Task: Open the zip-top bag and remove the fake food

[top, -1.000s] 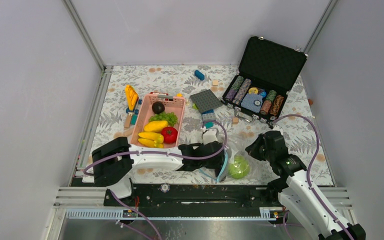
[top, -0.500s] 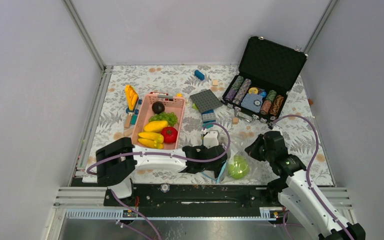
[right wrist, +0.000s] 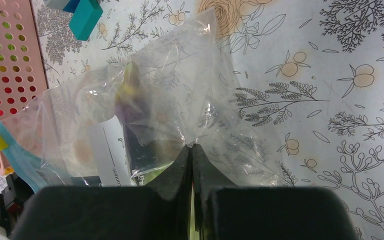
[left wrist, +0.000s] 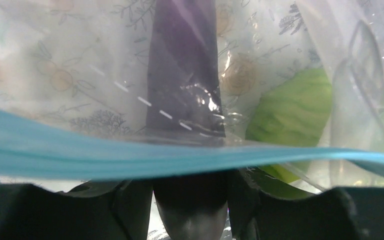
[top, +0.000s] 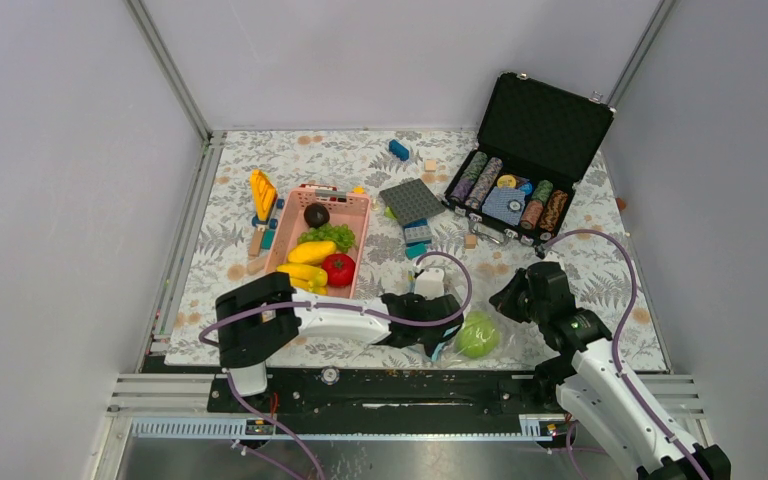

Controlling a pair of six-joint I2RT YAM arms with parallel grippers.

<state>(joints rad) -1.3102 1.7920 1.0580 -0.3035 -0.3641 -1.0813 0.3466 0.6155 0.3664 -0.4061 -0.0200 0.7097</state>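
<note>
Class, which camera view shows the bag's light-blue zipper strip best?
The left wrist view: the zipper strip of the zip-top bag crosses the whole frame, close up. The right wrist view shows only a short end of it at lower left; the top view, barely a sliver.

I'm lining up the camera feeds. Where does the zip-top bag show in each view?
Top external: zip-top bag sits low, just right of centre.
Left wrist: it fills most of the frame.
Right wrist: left of centre.
Shared landmark: its light-blue zipper strip, low in both wrist views.
</note>
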